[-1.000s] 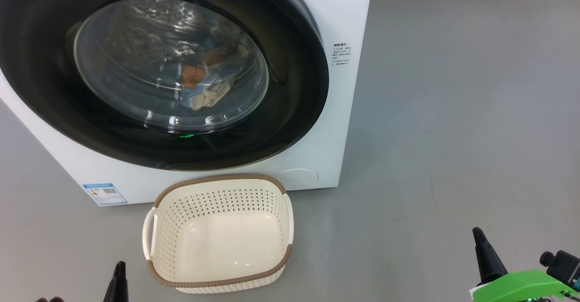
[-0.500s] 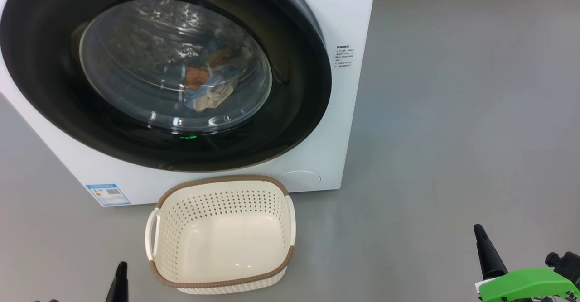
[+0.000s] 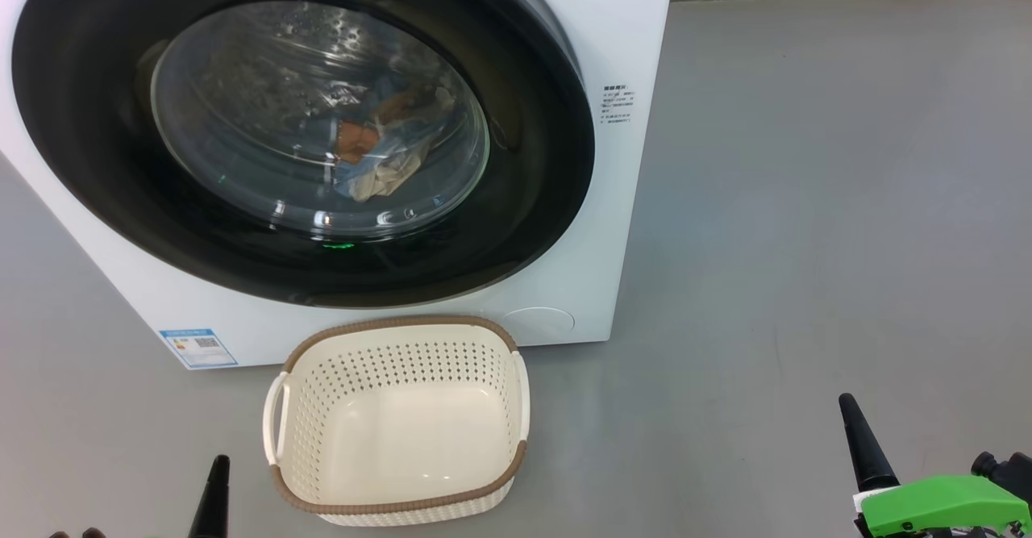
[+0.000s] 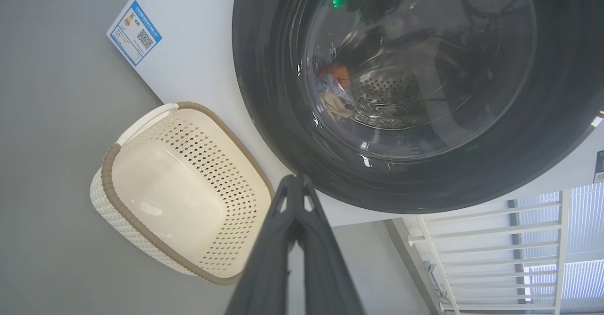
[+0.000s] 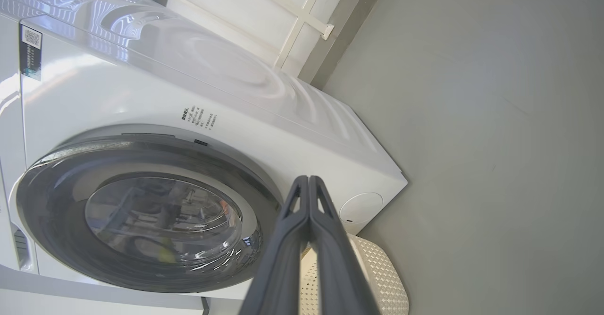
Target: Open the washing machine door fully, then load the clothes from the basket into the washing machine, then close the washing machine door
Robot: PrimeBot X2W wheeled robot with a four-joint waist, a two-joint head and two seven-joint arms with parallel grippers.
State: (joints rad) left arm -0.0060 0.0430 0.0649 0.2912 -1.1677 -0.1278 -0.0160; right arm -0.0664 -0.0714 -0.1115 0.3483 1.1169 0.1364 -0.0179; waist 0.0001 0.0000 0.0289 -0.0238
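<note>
The white washing machine (image 3: 613, 30) stands ahead with its round black-rimmed door (image 3: 532, 223) shut against the front. Through the glass bowl I see the clothes (image 3: 379, 147), blue, orange and cream, lying in the drum; the left wrist view shows the clothes (image 4: 332, 90) too. The cream basket (image 3: 516, 344) sits on the floor just before the machine with nothing inside. My left gripper (image 3: 218, 465) is shut at the lower left, beside the basket (image 4: 108, 164). My right gripper (image 3: 846, 405) is shut at the lower right, well clear of the machine (image 5: 306, 116).
Grey floor (image 3: 806, 199) spreads to the right of the machine. A blue label (image 3: 197, 347) sits at the machine's low left corner, a round cover (image 3: 538, 320) at its low right. A white railing (image 4: 495, 239) stands beyond the machine.
The whole head picture has drifted slightly right and down, so the camera moved. The right fingertip sits a touch higher in view; the door, basket and clothes are unchanged.
</note>
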